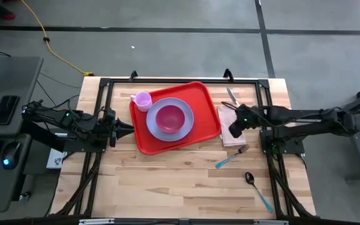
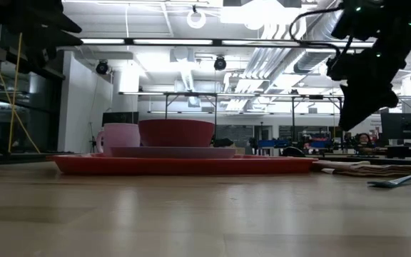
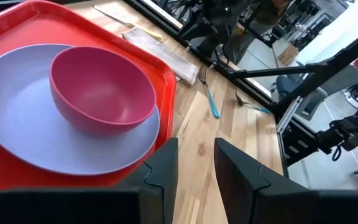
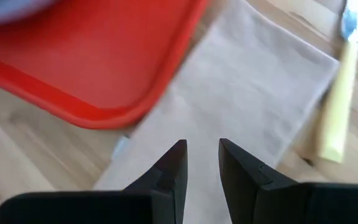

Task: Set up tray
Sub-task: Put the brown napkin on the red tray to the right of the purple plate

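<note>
On the one red tray [image 1: 175, 116]: one plate [image 1: 169, 119], one bowl [image 1: 170, 117], one cup [image 1: 142, 100]; both tools' [image 1: 127, 131] [image 1: 234, 128] fingers apart, empty.

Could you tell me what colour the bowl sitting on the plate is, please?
The bowl is deep pink, clearest in the left wrist view.

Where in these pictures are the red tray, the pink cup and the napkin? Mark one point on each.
red tray [image 1: 147, 141]: high view, on a bare part of its floor near the front-left corner.
pink cup [image 1: 143, 100]: high view, on its open top.
napkin [image 4: 247, 87]: right wrist view, on the middle of the cloth.
</note>
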